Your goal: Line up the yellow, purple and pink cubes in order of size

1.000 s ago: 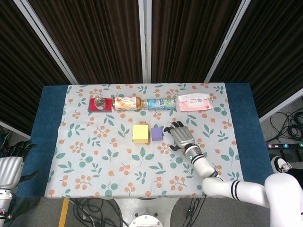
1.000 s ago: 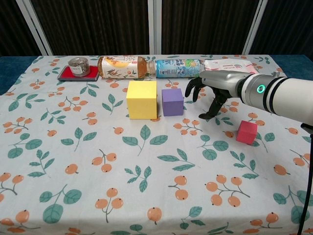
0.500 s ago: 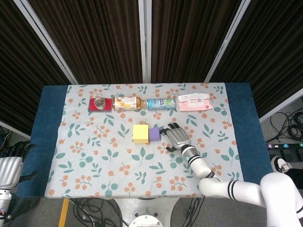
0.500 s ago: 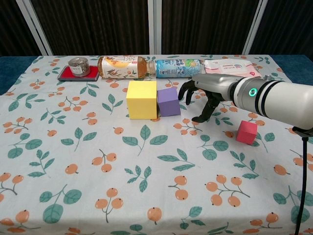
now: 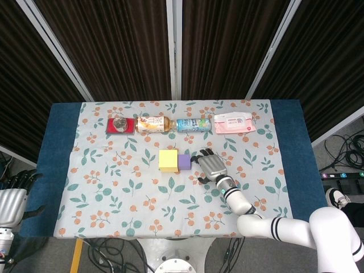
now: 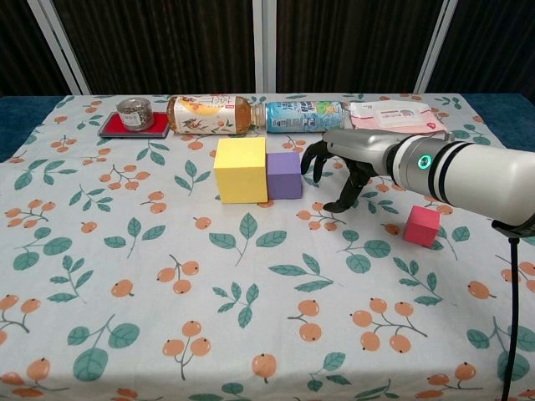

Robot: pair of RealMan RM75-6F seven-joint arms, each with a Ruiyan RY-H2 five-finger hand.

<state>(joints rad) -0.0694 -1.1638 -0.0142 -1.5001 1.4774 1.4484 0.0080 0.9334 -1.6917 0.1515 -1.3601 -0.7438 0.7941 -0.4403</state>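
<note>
Yellow cube (image 6: 241, 170), the largest of the three, sits near the middle of the table (image 6: 100, 276), a little toward the far edge. The purple cube (image 6: 284, 175) now touches its right face squarely; a second ago a gap separated them, and half a second ago the purple one was tilted against the yellow. The pink cube (image 6: 421, 225), smallest, lies well apart toward the right edge and has not moved; the head view hides it behind the right arm.

Right hand (image 6: 344, 170) has travelled leftward with the purple cube. Its fingers are spread and curled downward, nothing grasped; the fingertips (image 6: 313, 164) stand just beside the purple cube's right face, and I cannot tell whether they touch it. Left hand (image 5: 12, 199) hangs off the left edge of the table, fingers apart, empty, unchanged.

Containers: a red tray (image 6: 132, 125) near the far-left corner carries a small round tin (image 6: 135, 112).

Along the far edge, right of the tray, lie an amber bottle (image 6: 211, 114) and a blue-labelled bottle (image 6: 306, 116) end to end, then a pink wipes pack (image 6: 396, 115). The right forearm crosses the front of the wipes pack in the chest view. A leaf-and-berry cloth (image 6: 251, 334) covers the table.
</note>
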